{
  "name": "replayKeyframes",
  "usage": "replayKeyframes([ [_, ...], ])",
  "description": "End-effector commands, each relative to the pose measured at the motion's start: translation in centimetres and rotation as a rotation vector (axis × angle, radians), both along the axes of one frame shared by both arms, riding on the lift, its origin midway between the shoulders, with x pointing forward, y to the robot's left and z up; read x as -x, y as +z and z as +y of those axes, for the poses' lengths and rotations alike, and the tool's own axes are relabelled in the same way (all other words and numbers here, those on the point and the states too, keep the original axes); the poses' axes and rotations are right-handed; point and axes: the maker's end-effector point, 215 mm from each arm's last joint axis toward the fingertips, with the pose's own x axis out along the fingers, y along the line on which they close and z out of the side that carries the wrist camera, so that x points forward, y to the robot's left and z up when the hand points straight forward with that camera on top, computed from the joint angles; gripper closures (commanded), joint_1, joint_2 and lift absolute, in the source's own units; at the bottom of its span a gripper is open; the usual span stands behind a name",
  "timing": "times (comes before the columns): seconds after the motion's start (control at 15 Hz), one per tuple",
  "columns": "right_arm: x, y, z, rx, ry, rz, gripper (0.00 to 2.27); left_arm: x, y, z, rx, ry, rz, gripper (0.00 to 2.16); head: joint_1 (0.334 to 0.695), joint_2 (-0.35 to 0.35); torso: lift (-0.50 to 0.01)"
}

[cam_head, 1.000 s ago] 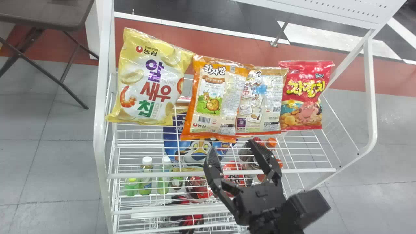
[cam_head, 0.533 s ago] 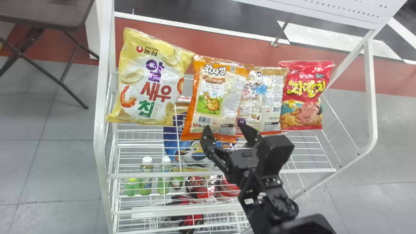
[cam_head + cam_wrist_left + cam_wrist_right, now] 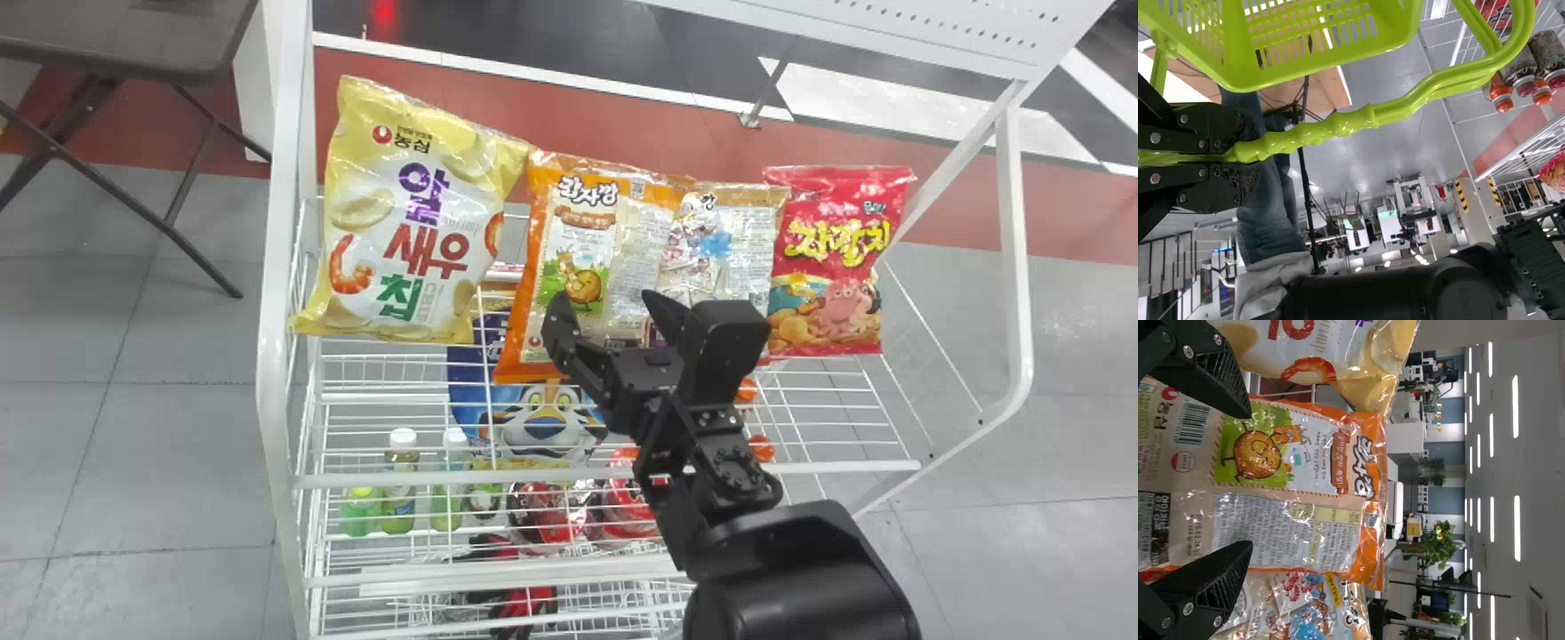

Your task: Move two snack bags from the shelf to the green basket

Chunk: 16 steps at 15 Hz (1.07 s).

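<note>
Snack bags (image 3: pixel 409 204) stand in a row on the white wire shelf (image 3: pixel 845 466). From the left come a yellow bag (image 3: pixel 356 302) with big purple, red and green lettering, an orange bag (image 3: pixel 538 329), a cream bag (image 3: pixel 747 236) with small print, and a red bag (image 3: pixel 836 240) with yellow lettering. The left wrist view shows the left gripper (image 3: pixel 1250 155) clamped round the green basket's handle (image 3: pixel 1371 117). The right gripper (image 3: pixel 606 304) spreads before the orange bag, whose barcode (image 3: pixel 1191 423) is plain in the right wrist view.

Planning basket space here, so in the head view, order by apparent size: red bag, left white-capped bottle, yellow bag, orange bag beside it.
Largest to smallest:
yellow bag
orange bag
red bag
left white-capped bottle
</note>
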Motion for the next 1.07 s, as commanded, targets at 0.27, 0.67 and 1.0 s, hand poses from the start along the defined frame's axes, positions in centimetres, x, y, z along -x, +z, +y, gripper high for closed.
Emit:
replayKeyframes([
  [0.27,-3.1,-1.9,-0.3,-0.007,-0.003,0.059,0.53,-0.5,-0.8,-0.1,-0.009,-0.003,0.015,2.08,0.695,-0.35,-0.016],
  [0.67,-0.7,-0.3,0.3,-0.038,0.027,0.029,2.25,-0.5,-0.8,-0.5,-0.011,-0.017,0.019,2.08,0.695,-0.35,-0.016],
  [1.0,2.0,0.7,0.2,-0.035,0.036,0.017,2.25,-0.3,-0.3,-0.7,-0.006,-0.027,0.012,2.07,0.695,-0.35,-0.016],
])
